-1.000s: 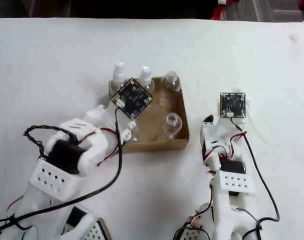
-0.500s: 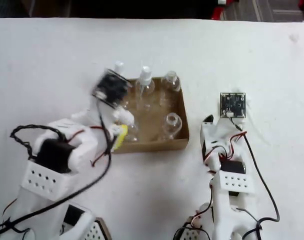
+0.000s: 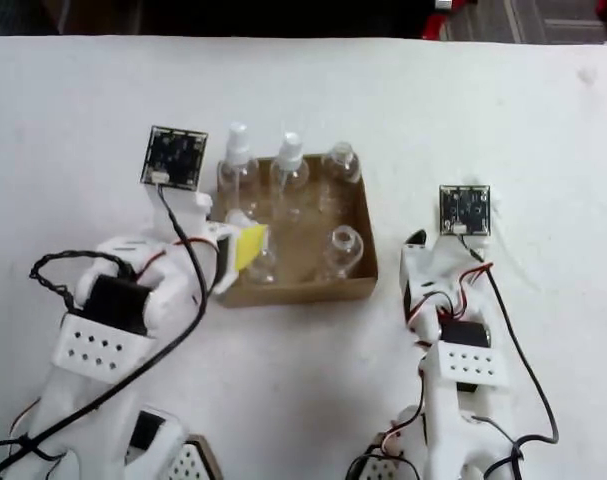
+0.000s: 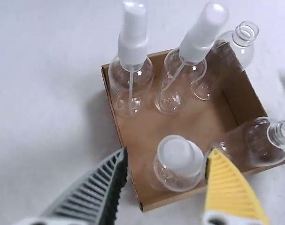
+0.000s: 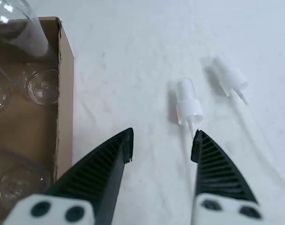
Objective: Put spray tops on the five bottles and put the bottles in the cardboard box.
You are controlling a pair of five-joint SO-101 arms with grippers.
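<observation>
Withdrawal of the left arm is the change in the high view: one second ago its wrist camera (image 3: 176, 158) hung over the cardboard box (image 3: 303, 291), and now it stands left of the box, with the left gripper (image 3: 239, 248) at the near left corner. The right gripper (image 3: 415, 245) lies on the table (image 3: 103, 90) right of the box, unmoved.

In the left wrist view the jaws are spread and empty around the near capped bottle (image 4: 177, 161), so this bottle is probably released. Two more capped bottles (image 4: 132, 70) stand at the far wall, and two open bottles (image 4: 264, 140) need tops.

In the right wrist view the right gripper is also spread and empty. Two spray tops (image 5: 187, 105) lie just beyond its fingertips, on free table well apart from the box wall
</observation>
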